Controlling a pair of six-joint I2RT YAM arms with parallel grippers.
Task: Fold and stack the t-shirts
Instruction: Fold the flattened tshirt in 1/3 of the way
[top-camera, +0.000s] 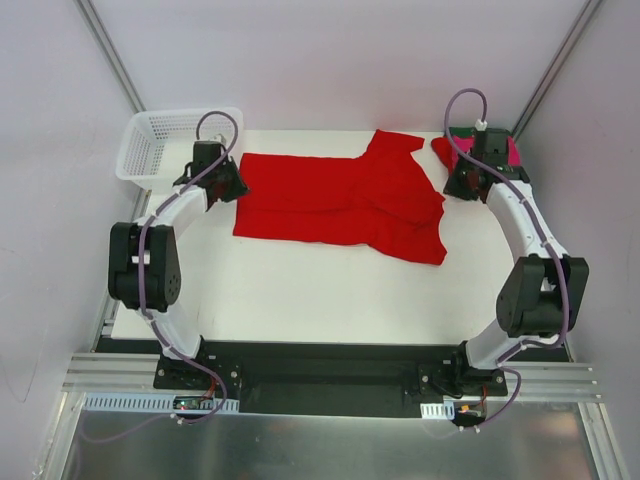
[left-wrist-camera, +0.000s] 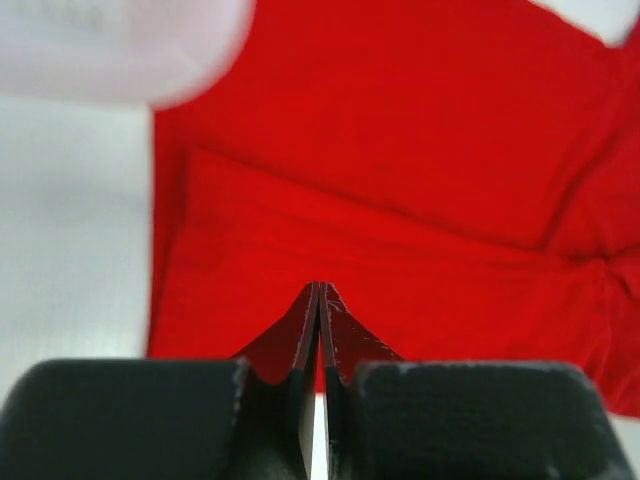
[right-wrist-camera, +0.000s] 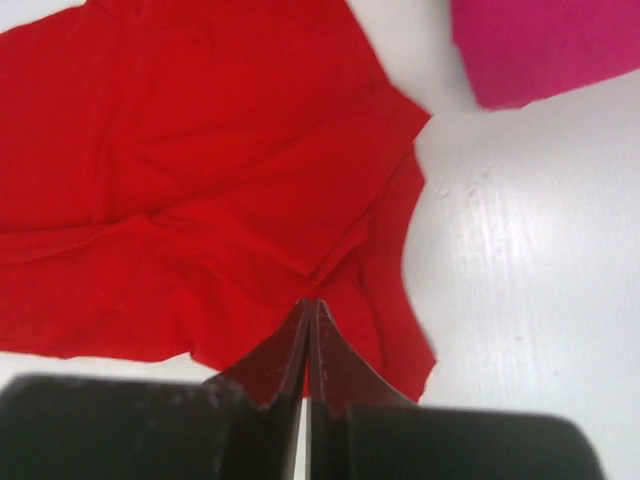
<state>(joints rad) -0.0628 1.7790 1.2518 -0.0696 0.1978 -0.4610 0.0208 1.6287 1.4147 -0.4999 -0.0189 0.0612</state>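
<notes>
Shirt, bright red, lies spread on table, far half, long axis left-right. Sleeves at right end, one toward far edge, one toward near edge. Lengthwise crease runs across the body.

Left gripper sits at the shirt's left edge: jaws closed, tips together over red cloth. Can't tell if any cloth is pinched.

Right gripper sits at the shirt's right end by the sleeves: jaws closed, tips together over the cloth's edge. Again, can't tell whether cloth is pinched.

Stack at far-right corner, mostly under the right arm: pink shirt showing, green shirt edge at the back. Bare table separates pink from the red one.

Basket, white mesh, at far-left corner, just beyond left gripper.
</notes>
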